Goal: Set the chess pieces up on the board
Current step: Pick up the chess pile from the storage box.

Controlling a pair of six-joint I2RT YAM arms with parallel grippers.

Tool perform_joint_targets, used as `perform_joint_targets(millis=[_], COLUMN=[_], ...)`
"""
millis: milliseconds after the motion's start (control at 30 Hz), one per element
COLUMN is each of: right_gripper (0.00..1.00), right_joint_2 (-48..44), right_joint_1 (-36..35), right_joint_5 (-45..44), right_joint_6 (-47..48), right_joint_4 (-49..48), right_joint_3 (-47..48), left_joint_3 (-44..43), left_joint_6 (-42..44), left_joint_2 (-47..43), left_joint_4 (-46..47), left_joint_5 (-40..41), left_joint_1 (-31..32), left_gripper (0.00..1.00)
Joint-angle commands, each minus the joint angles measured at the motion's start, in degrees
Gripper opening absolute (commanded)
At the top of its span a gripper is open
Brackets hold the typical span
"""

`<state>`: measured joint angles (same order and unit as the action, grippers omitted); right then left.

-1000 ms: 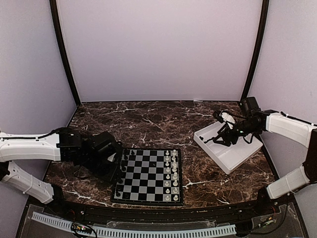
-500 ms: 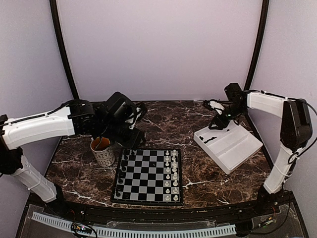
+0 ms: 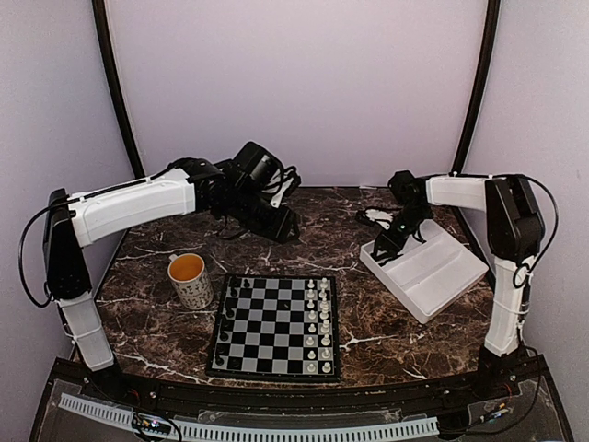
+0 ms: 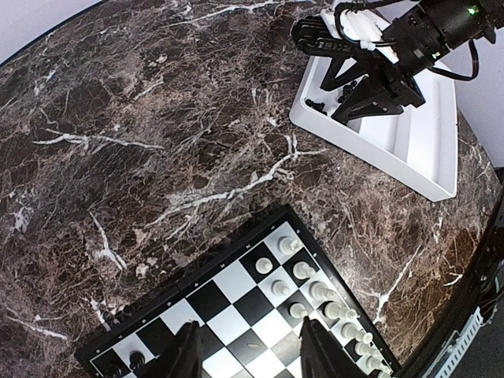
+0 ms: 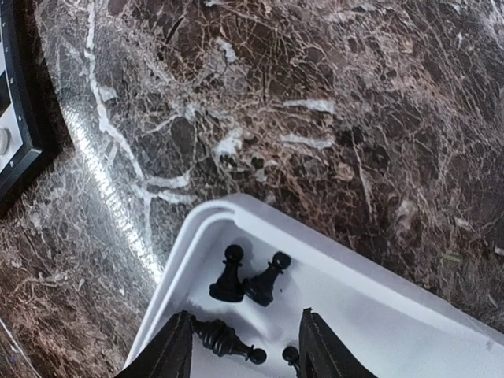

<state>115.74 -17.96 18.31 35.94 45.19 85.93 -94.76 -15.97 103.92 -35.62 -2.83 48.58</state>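
Observation:
The board [image 3: 274, 324] lies at the front centre, with black chess pieces [image 3: 225, 322] along its left edge and white ones down its right columns. My left gripper [image 3: 281, 226] hangs open and empty high over the table behind the board; its wrist view looks down on the board [image 4: 236, 315] between its fingers [image 4: 189, 354]. My right gripper [image 3: 386, 247] is open just above the far-left corner of the white tray [image 3: 440, 274]. Several black pieces [image 5: 228, 277] lie in that tray corner [image 5: 441, 331]: two lie on their sides, and one lies between my open right gripper's [image 5: 244, 315] tips.
A white patterned mug [image 3: 190, 279] with an orange inside stands left of the board. The white pieces [image 4: 315, 291] fill the board's right side. The board's black frame [image 5: 20, 118] shows at the right wrist view's left edge. Dark marble table all round.
My left arm has lifted off the board's left side and swung up toward the back centre, uncovering the mug. My right gripper has moved left to the tray's corner.

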Motion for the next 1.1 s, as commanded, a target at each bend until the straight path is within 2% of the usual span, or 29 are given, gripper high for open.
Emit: perform_joint_targets(millis=[0,367,600,700,1067], right_gripper=[0.49,0.45,0.34,0.31,0.34], right_joint_2=[2.4,4.2,4.8,5.1,4.3], right_joint_1=[-0.6,-2.3,-3.0,-3.1,-3.3], right_joint_5=[-0.1,-5.2,-4.9,-6.3,-8.0], right_joint_6=[-1.1,-3.2,-3.6,-4.1,-5.4], right_joint_4=[0.7,-0.8,-0.7,-0.8,-0.7], right_joint_3=[3.9,4.0,3.5,3.2,0.9], left_joint_3=[-2.9,-3.8,-3.3,-3.0,-1.2], left_joint_6=[0.7,-0.3,-0.3,-0.7,-1.6], left_joint_2=[1.0,2.7,2.8,2.7,1.8], left_joint_4=[-2.5,-2.9,-3.2,-3.2,-2.2], left_joint_5=[-2.7,-3.8,-3.8,-3.9,-4.4], left_joint_1=[-0.8,-1.8,-1.9,-1.9,-1.9], left_gripper=[0.45,0.45,0.45,0.45,0.45])
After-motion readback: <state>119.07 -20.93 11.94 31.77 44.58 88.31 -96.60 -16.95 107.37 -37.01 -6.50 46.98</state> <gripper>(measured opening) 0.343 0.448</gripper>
